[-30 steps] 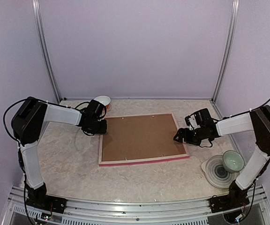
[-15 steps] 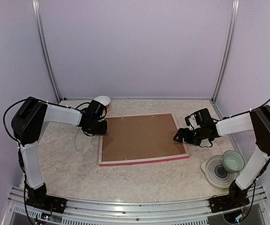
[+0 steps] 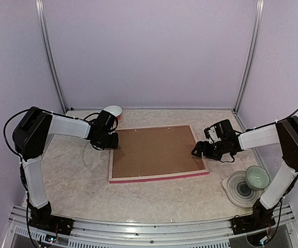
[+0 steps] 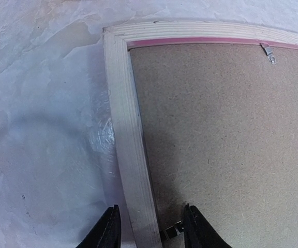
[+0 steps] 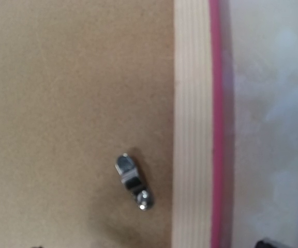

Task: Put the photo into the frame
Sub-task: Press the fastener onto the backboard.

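The frame (image 3: 159, 176) lies face down on the table, pale wooden back up, its pink edge showing along the near side. A brown backing board (image 3: 157, 150) fills it, and the photo is hidden. My left gripper (image 3: 113, 140) is at the frame's left rail (image 4: 128, 134). It is open (image 4: 151, 227), with one finger on either side of the rail and a small metal clip (image 4: 170, 231) by the inner finger. My right gripper (image 3: 196, 151) hovers over the right rail (image 5: 190, 129), open wide (image 5: 149, 245), above another clip (image 5: 132, 181).
A bowl, white inside and orange outside (image 3: 113, 111), stands behind the left gripper at the back. A green bowl (image 3: 256, 177) rests on a glass plate (image 3: 237, 191) at the front right. Purple walls close in the table on three sides.
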